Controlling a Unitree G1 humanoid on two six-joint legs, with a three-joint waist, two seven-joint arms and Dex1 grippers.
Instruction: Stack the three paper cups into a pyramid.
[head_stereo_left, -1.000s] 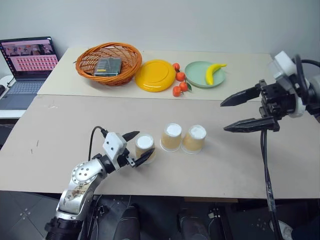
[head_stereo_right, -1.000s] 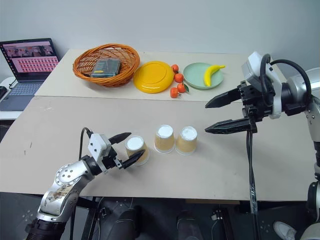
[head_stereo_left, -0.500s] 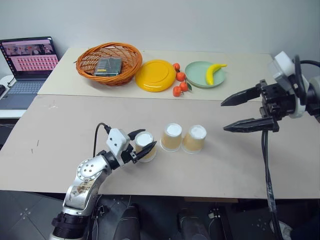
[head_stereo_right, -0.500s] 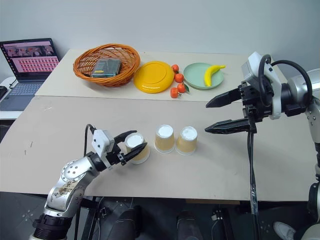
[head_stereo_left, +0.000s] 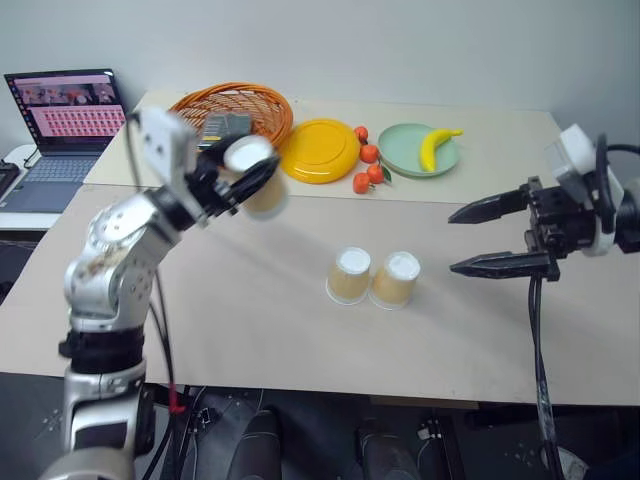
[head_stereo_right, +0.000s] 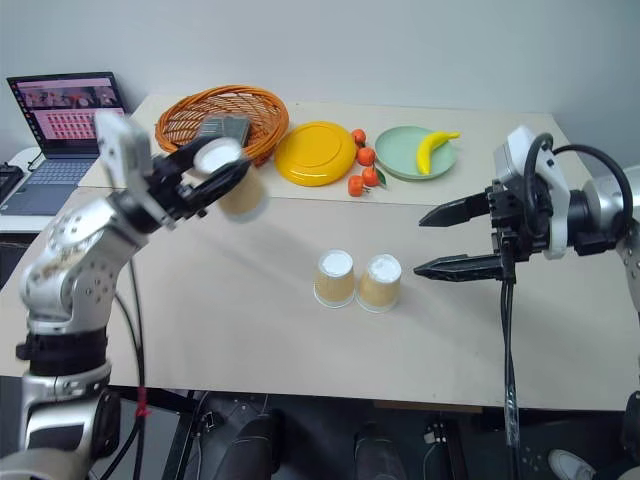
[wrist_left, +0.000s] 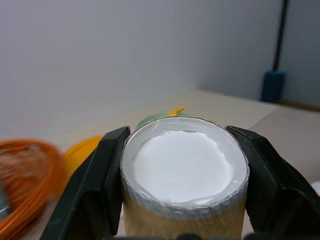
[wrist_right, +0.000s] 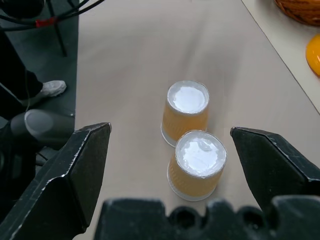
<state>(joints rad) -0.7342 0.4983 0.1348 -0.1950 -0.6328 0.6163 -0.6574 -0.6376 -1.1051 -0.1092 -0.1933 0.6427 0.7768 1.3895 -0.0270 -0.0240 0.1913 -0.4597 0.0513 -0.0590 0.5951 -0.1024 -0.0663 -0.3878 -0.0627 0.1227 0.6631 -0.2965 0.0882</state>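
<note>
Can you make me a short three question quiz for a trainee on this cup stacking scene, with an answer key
1. True or false: the left gripper is shut on a paper cup held above the table.
2. How many cups stand upside down on the table? A) one B) two C) three
3. Fill in: the right gripper hovers beside the two cups with its jaws ____.

Key: 1 true. 2 B; the pair stand side by side, touching, white bases up. 3 open, holding nothing.
</note>
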